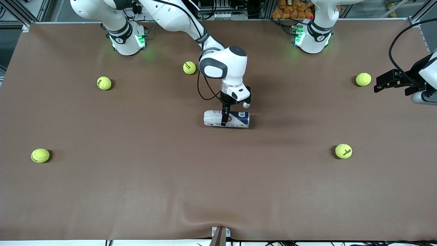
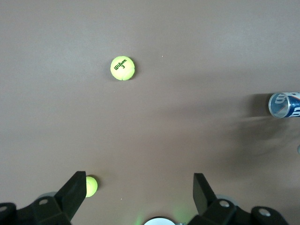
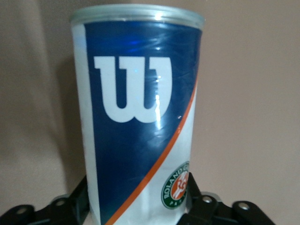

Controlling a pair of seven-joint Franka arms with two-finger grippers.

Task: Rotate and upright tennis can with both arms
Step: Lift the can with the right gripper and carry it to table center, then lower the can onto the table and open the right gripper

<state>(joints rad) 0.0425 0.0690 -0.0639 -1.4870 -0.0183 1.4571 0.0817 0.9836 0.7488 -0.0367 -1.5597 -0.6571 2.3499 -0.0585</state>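
Can [image 1: 227, 119] lies flat mid-surface [image 1: 218, 177]; right gripper [image 1: 224, 120] jaws clamped on it. Left gripper [image 1: 379, 84] waits, jaws wide, over left arm's end.

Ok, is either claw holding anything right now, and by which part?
The right claw straddles the tennis can around its middle as it lies on its side on the table. The left claw is open and empty, waiting at its end of the table.

Blue-white tennis can [image 1: 227, 119] lies sideways mid-table.

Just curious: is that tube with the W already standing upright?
No, the tennis can lies on its side on the table, the right gripper around it.
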